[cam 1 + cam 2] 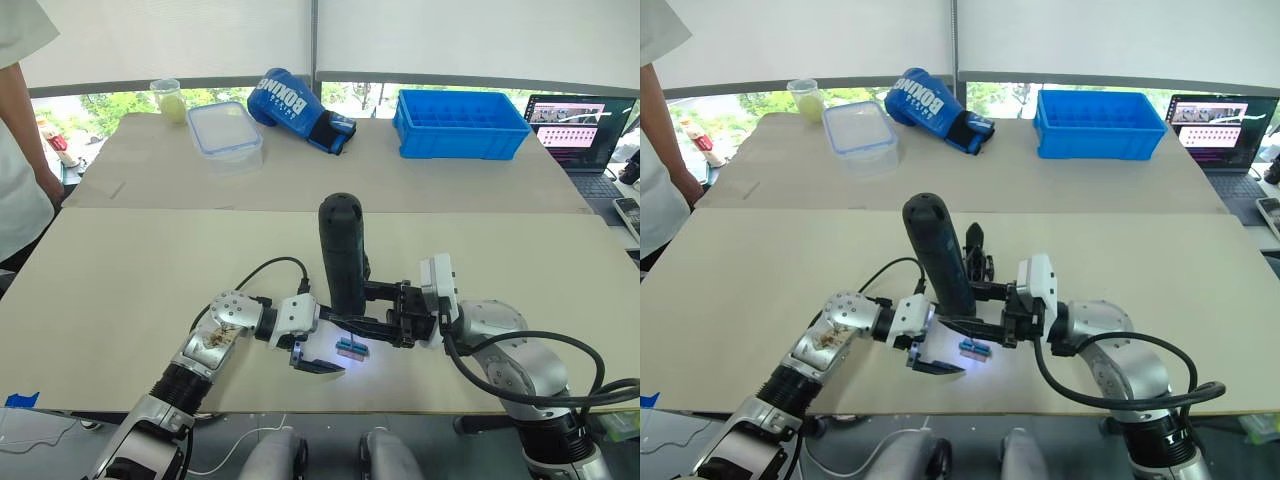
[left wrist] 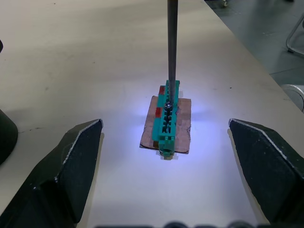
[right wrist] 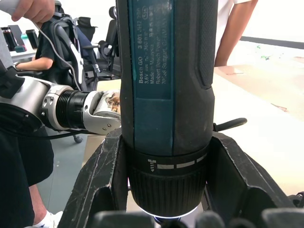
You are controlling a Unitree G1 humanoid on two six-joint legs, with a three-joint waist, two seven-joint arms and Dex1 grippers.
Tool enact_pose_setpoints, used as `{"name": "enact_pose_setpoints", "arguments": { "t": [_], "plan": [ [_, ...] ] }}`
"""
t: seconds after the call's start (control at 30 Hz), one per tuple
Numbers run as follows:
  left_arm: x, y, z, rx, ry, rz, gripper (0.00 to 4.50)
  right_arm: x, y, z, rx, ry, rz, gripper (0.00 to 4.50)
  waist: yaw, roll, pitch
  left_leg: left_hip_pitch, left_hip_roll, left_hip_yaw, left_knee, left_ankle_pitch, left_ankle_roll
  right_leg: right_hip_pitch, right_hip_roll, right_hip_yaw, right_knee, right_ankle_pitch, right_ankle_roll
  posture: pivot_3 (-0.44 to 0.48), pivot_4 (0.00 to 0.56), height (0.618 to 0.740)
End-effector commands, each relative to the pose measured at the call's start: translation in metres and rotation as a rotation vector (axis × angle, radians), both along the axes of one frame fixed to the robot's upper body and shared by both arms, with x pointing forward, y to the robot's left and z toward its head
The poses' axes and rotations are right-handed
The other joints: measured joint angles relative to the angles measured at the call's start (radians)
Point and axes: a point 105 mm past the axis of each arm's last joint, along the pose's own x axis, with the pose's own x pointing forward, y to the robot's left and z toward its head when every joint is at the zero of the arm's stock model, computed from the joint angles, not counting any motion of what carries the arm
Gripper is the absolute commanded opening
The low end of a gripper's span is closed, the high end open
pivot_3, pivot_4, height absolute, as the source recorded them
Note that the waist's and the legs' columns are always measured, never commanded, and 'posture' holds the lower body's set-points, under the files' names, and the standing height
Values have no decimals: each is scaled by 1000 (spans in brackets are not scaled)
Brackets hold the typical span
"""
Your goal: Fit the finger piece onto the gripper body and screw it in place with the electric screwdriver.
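table (image 1: 120, 300): near edge lit | electric screwdriver (image 1: 341, 255): upright, clamped in right gripper (image 1: 372, 310), bit on green-and-black block (image 2: 167, 118) | left gripper (image 2: 166, 180): fingers spread, nothing held, straddling block | gripper body (image 1: 978, 258): behind screwdriver

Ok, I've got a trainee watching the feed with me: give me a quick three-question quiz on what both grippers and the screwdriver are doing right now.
1. True or false: the right gripper is shut on the electric screwdriver, held upright.
2. What does the screwdriver's bit come down onto?
A. the blue crate
B. the small green block on a brown card
C. the bare table
3. Fill in: the left gripper is ____, its fingers either side of the green block without touching it.

Key: 1 true; 2 B; 3 open.
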Motion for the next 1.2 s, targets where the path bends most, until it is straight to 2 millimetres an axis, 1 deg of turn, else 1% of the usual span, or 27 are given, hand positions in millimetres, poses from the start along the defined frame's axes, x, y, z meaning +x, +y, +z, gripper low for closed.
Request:
{"name": "enact_pose_setpoints", "arguments": {
  "t": [0.03, 0.5, 0.7, 1.2],
  "plan": [
    [0, -5, 12, -34, -29, -18, 4500, -1, 0, 14, 33, -73, 5, 1918, 0, 0, 0, 0, 0, 0, 0, 0, 0, 0, 0, 0, 0, 0, 0, 0, 150, 740],
    [0, -5, 13, -31, -31, -19, 4500, -1, 2, 16, 33, -78, 15, 1918, 0, 0, 0, 0, 0, 0, 0, 0, 0, 0, 0, 0, 0, 0, 0, 0, 150, 740],
    [0, -4, 12, -30, -31, -17, 4500, -3, 4, 20, 39, -83, 21, 1918, 0, 0, 0, 0, 0, 0, 0, 0, 0, 0, 0, 0, 0, 0, 0, 0, 150, 740],
    [1, -5, 13, -32, -28, -17, 4500, -1, 4, 15, 28, -72, 12, 1918, 0, 0, 0, 0, 0, 0, 0, 0, 0, 0, 0, 0, 1, 0, 0, 0, 150, 740]
  ]
}}
